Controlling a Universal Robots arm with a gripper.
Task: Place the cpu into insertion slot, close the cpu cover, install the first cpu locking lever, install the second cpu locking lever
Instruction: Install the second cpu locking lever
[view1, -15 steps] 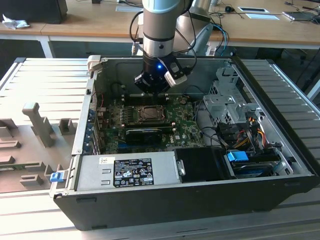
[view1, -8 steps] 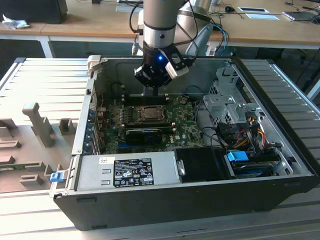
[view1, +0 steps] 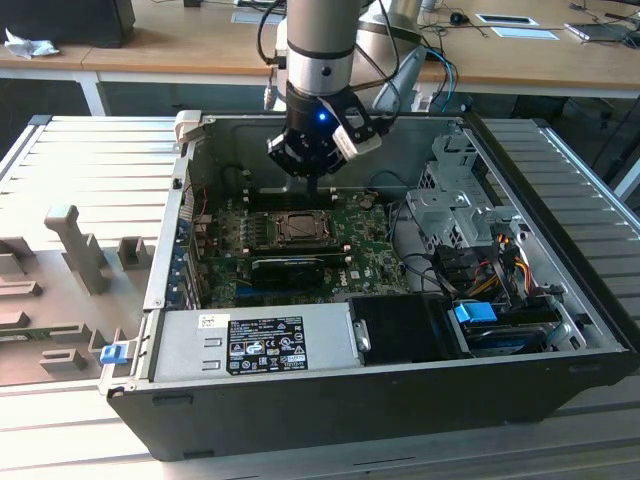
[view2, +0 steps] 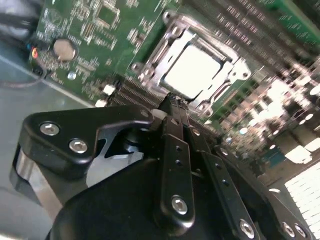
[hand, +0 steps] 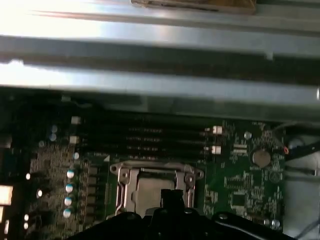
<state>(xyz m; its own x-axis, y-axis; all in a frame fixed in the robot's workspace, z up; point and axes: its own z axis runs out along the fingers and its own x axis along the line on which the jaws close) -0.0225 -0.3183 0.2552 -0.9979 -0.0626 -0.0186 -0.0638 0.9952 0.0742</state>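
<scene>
The cpu, a silver square chip, lies flat in the insertion slot on the green motherboard. The cpu cover, a silver frame, lies down around the chip, whose top shows through its window. In the first wrist view the cpu and the cpu cover sit just beyond the fingertips. My gripper hangs over the back edge of the socket. Its black fingers meet at the tips, gripper shut with nothing between them. I cannot make out how the locking levers stand.
A long black finned card lies in front of the socket. Memory slots run behind it. A coin battery sits on the board. The power supply, a drive cage and cables crowd the case.
</scene>
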